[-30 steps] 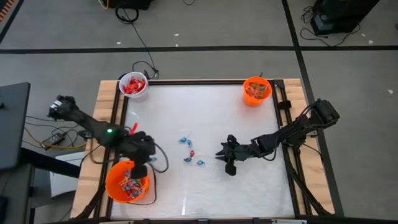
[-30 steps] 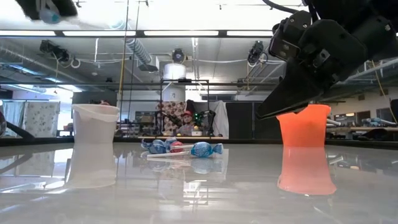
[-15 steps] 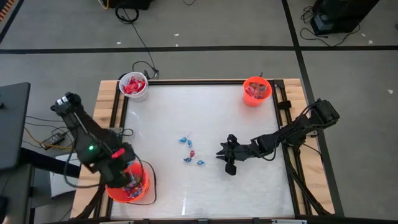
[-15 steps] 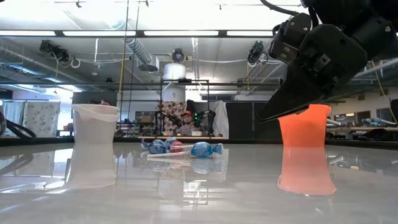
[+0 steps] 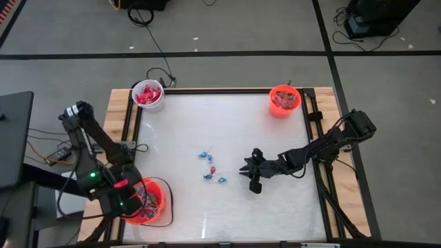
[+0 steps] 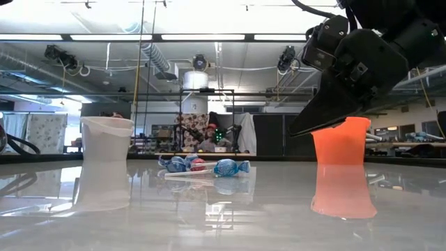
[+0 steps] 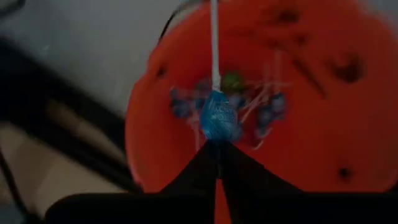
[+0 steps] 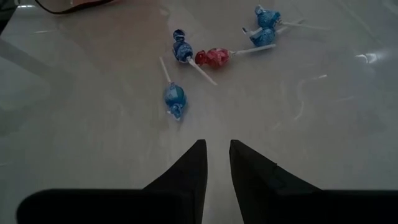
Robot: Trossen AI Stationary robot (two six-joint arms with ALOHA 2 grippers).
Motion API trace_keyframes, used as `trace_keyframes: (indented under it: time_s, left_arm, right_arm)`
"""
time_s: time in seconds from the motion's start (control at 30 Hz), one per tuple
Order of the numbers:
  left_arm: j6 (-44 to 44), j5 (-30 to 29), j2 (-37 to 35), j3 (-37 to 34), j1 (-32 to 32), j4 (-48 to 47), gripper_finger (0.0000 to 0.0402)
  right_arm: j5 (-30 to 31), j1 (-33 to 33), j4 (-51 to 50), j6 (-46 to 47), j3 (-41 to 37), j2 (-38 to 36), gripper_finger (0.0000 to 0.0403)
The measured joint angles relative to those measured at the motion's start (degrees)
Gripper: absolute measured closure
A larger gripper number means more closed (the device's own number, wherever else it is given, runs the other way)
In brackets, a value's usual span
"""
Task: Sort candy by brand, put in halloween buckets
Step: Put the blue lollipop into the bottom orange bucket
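Note:
My left gripper (image 7: 217, 147) hangs over the larger orange bucket (image 5: 147, 201) at the table's near left corner, shut on a blue-wrapped lollipop (image 7: 218, 118). Several lollipops lie inside that bucket. More candy (image 5: 211, 166), several blue lollipops and a red one (image 8: 211, 58), lies on the table's middle. My right gripper (image 8: 216, 144) hovers just to the right of it, open, with nothing between its fingers. The white bucket (image 5: 148, 95) holds red packets at the far left. The small orange bucket (image 5: 284, 100) stands at the far right. My left gripper pinches the blue lollipop by the wrapper at the near side of its head (image 7: 217, 138), at the very ends of the two fingers. The fingers point down from above. The lollipop is lifted clear above the bucket's inside, its white stick (image 7: 214, 37) reaching away from the fingers.
The table has a raised wooden frame (image 5: 121, 124) along its left and right sides. Cables lie beside the left arm's base (image 5: 62, 153). In the low view the white bucket (image 6: 106, 150) and the small orange bucket (image 6: 340, 143) flank the candy (image 6: 198, 166).
My left gripper has swung with the blue lollipop toward the table's near left corner, from the bucket's far rim to over its left part, rolling about its pointing line. It has passed out of the low view's top.

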Motion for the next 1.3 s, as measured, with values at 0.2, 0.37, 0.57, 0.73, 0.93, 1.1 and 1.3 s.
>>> trace_keyframes:
  time_s: [0.2, 0.37, 0.57, 0.73, 0.93, 1.1, 1.3]
  left_arm:
    - [-6.94, 4.35, 0.0, -2.32, -0.02, 0.39, 0.031]
    - [-5.5, 3.93, -0.04, -1.97, 0.0, 0.39, 0.0276]
    - [-0.87, -11.78, -0.04, 0.86, 2.92, -2.61, 0.0273]
    - [2.13, -31.22, -0.08, 5.2, 12.32, -4.34, 0.0273]
    - [24.1, -34.66, 1.87, 2.57, 24.48, 7.66, 0.0273]
    - [41.47, -36.32, 6.77, -3.35, 34.37, 25.84, 0.0273]
    - [56.35, -26.33, 13.11, -12.03, 45.95, 52.51, 0.0273]
  right_arm:
    - [0.0, 0.0, 0.0, 0.13, -0.01, 0.02, 0.032]
    - [0.0, 0.0, 0.0, 0.03, -0.01, 0.01, 0.032]
    - [-0.02, 0.0, -0.02, 0.0, -0.01, 0.0, 0.032]
    - [0.0, 0.0, 0.0, 0.0, -0.01, 0.01, 0.032]
    - [0.31, 0.0, -0.01, -0.04, -0.01, 0.0, 0.032]
    - [0.37, 0.0, -0.02, -0.04, -0.01, 0.0, 0.032]
    - [0.37, 0.0, -0.02, -0.04, -0.01, 0.02, 0.032]
